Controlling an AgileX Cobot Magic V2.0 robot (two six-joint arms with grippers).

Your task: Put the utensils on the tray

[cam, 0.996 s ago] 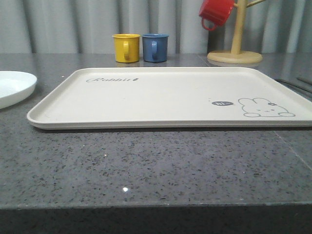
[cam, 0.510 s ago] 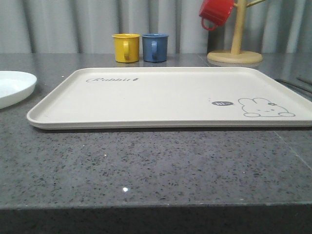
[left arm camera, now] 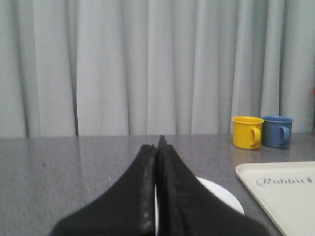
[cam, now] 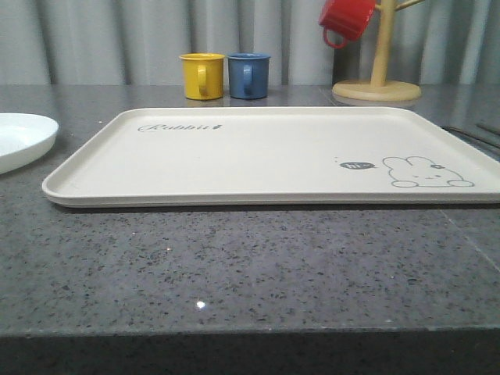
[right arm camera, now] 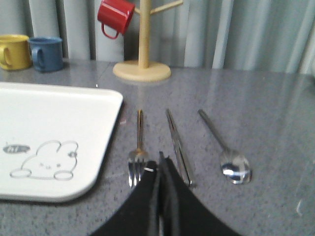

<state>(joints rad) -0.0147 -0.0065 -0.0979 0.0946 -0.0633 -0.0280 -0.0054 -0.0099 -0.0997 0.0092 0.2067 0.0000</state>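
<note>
Front view is showing no change since a second ago: the tray [cam: 258, 156] is still sitting bare, the plate [cam: 19, 141] left of it, fork [right arm camera: 136, 157], knife [right arm camera: 178, 147] and spoon [right arm camera: 224, 150] lying right of it, while the left gripper [left arm camera: 156, 147] and right gripper [right arm camera: 161, 164] are both hovering pinched closed, holding nothing.

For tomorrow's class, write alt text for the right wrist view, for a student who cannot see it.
A steel fork, knife and spoon lie side by side on the grey counter beside a cream rabbit tray. The closed black right hand sits just in front of them; behind stand a mug tree with a red mug, plus yellow and blue mugs.
</note>
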